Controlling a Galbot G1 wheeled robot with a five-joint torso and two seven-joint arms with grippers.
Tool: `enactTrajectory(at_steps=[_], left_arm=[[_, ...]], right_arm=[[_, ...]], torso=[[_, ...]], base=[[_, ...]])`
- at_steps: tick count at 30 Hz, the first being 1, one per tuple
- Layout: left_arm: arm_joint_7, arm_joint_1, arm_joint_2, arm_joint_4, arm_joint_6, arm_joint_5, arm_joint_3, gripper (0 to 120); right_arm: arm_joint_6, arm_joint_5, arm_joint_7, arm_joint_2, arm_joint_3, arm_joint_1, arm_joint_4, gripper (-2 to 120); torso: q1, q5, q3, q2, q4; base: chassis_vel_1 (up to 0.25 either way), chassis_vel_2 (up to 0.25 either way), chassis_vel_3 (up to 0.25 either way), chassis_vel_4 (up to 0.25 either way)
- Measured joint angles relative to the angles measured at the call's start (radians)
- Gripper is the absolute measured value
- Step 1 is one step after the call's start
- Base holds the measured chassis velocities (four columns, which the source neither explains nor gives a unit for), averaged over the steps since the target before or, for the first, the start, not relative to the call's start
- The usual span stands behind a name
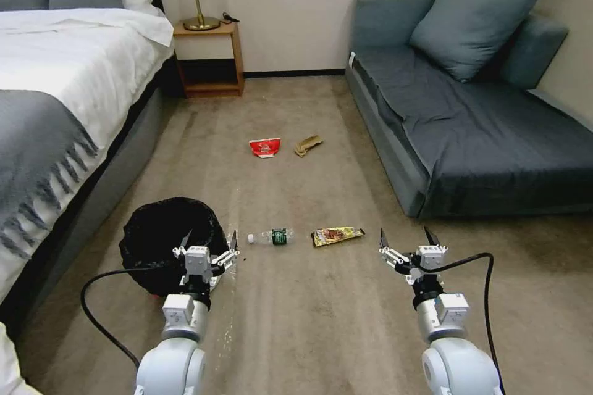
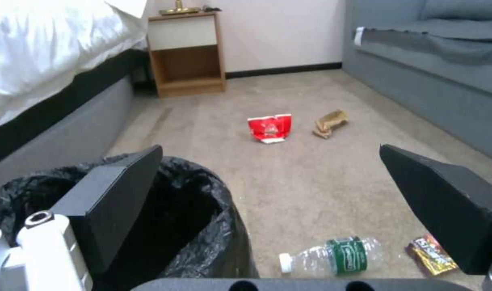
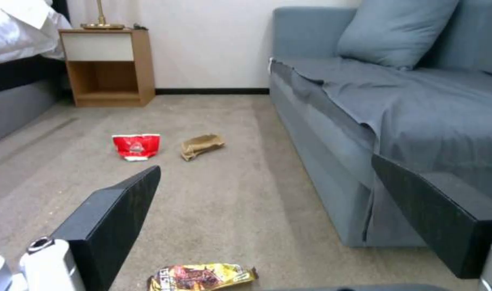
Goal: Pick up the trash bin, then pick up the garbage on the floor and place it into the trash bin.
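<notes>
Head view: trash bin (image 1: 162, 241) sits lower left; left gripper (image 1: 210, 243) spread wide at its rim, right gripper (image 1: 406, 237) wide over carpet. Left wrist view: bottle (image 2: 332, 256), green label unreadable. Right wrist view: yellow-brown wrapper (image 3: 203, 277), print illegible.

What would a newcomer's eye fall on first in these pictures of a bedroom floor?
Probably the litter on the carpet between bed and sofa: a clear bottle and a yellow-brown wrapper lie near the robot, a red-and-white snack bag and a tan paper scrap farther off. Next, the black-lined trash bin stands by the bed, with the open left hand over its rim. The open right hand hovers over bare carpet beside the sofa.
</notes>
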Motion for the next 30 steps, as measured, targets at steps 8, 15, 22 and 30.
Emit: enactTrajectory(at_steps=[8, 15, 22, 30], left_arm=[[0.000, 0.000, 0.000, 0.000, 0.000, 0.000, 0.000, 100], [0.000, 0.000, 0.000, 0.000, 0.000, 0.000, 0.000, 100], [0.000, 0.000, 0.000, 0.000, 0.000, 0.000, 0.000, 100], [0.000, 0.000, 0.000, 0.000, 0.000, 0.000, 0.000, 100]], right_arm=[[0.000, 0.000, 0.000, 0.000, 0.000, 0.000, 0.000, 100], [0.000, 0.000, 0.000, 0.000, 0.000, 0.000, 0.000, 100], [0.000, 0.000, 0.000, 0.000, 0.000, 0.000, 0.000, 100], [0.000, 0.000, 0.000, 0.000, 0.000, 0.000, 0.000, 100]], torso=[[0.000, 0.0000, 0.000, 0.000, 0.0000], [0.000, 0.0000, 0.000, 0.000, 0.0000], [0.000, 0.0000, 0.000, 0.000, 0.0000], [0.000, 0.0000, 0.000, 0.000, 0.0000]], base=[[0.000, 0.000, 0.000, 0.000], [0.000, 0.000, 0.000, 0.000], [0.000, 0.000, 0.000, 0.000], [0.000, 0.000, 0.000, 0.000]])
